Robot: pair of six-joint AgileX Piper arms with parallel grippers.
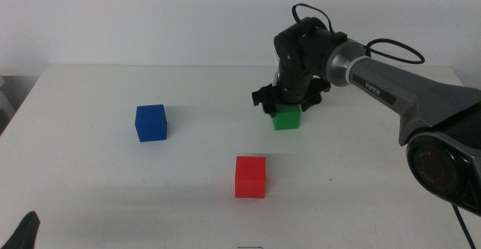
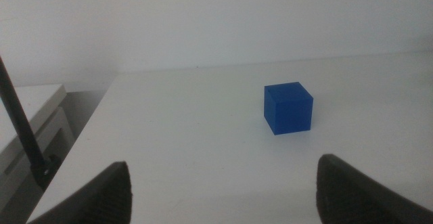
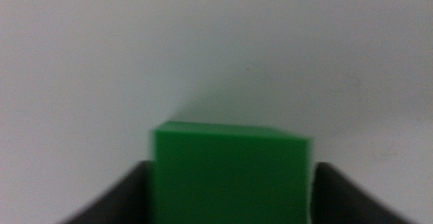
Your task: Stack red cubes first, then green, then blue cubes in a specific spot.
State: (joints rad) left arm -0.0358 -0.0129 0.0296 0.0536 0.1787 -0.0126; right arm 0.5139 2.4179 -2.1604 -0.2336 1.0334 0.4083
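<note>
Right gripper (image 1: 286,103) pinches the green cube (image 1: 286,118) by opposite flat faces; looks light, rigid, easy hold.

Cubes apart – red (image 1: 250,176); green (image 1: 286,118); blue (image 1: 151,122)

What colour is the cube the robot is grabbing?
Green. The green cube sits between the right gripper jaws, clearest in the right wrist view.

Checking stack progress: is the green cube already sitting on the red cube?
No, the green cube sits on the table between the right pincer's jaws, apart from the red cube.
</note>
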